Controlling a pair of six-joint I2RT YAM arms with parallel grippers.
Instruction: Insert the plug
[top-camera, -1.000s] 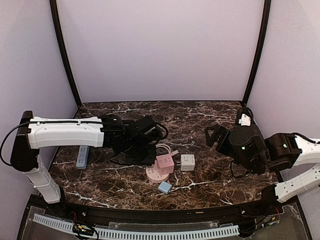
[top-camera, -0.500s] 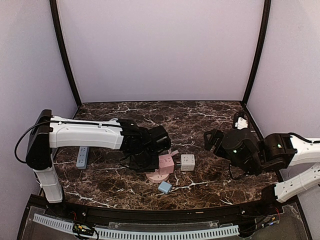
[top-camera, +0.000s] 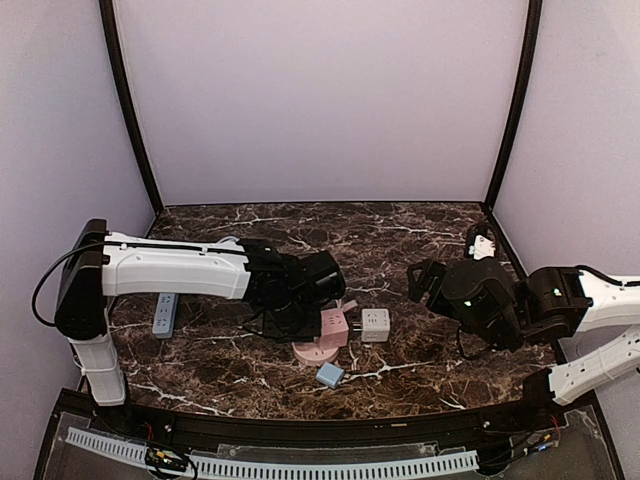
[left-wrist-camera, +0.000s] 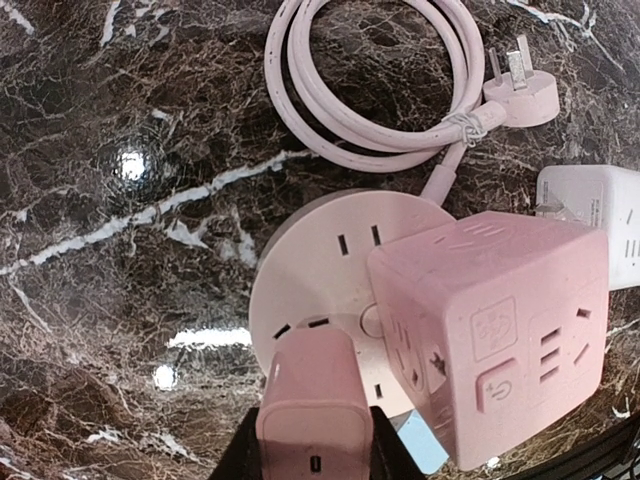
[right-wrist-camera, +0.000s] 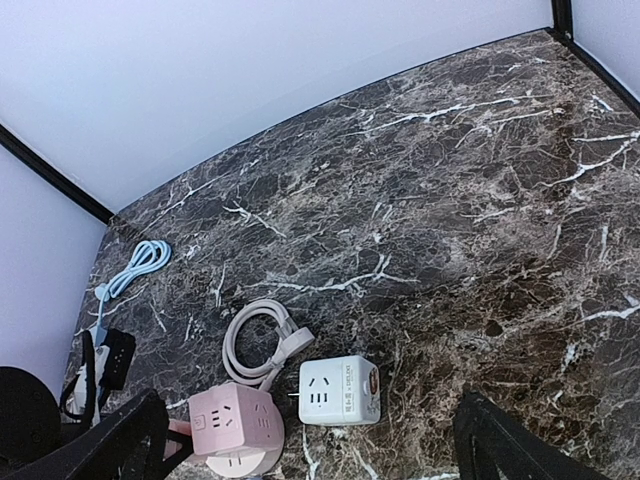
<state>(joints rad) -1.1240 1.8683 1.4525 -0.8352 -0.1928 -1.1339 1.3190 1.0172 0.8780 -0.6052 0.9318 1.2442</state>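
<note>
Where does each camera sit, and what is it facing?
Top: above and behind, looking down on the table; left arm and right arm show.
Left wrist: looks down on the round socket; left gripper holds a pink plug.
Right wrist: looks across the table; right gripper, open, frames the bottom.
All three show the pink cube.

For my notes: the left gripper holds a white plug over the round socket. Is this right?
No. The plug in the left gripper is pink, not white; the left wrist view shows it. It is over the round socket.
</note>
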